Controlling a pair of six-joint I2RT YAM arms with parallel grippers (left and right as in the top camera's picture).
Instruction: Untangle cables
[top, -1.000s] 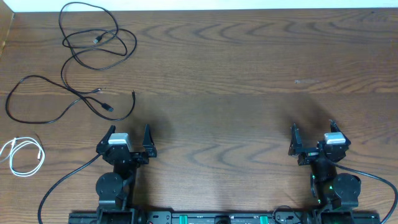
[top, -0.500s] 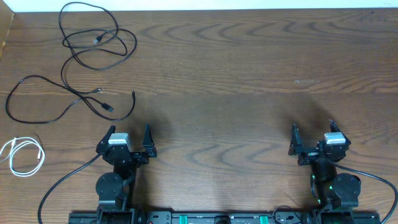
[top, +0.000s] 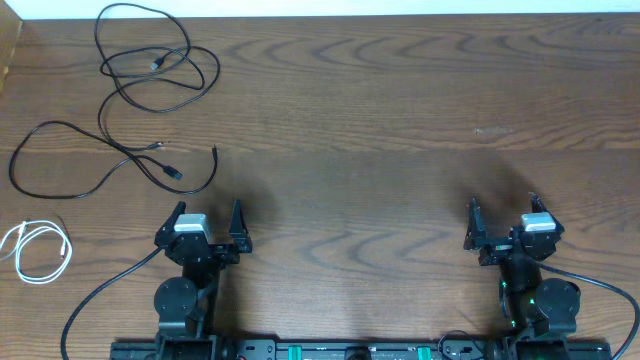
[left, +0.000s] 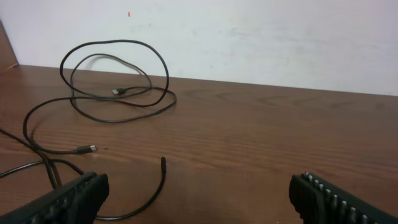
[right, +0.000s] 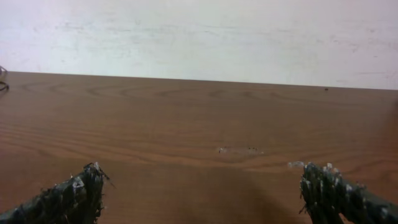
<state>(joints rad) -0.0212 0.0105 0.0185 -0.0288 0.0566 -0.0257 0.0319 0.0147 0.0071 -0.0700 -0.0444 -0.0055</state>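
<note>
Two long black cables lie at the far left of the wooden table. One is looped at the back (top: 160, 62), also in the left wrist view (left: 118, 93). The other (top: 110, 165) curves nearer, its end (left: 163, 163) just ahead of my left gripper. A short white cable (top: 38, 250) lies coiled at the left edge, apart from them. My left gripper (top: 208, 218) is open and empty at the front left (left: 199, 196). My right gripper (top: 502, 215) is open and empty at the front right (right: 202, 193), far from all cables.
Thick black cables (top: 100, 295) run from the grippers' wrists out to the sides and back to the front edge. A white wall (left: 249, 37) stands behind the table's far edge. A small pale mark (top: 492, 131) is on the wood at the right.
</note>
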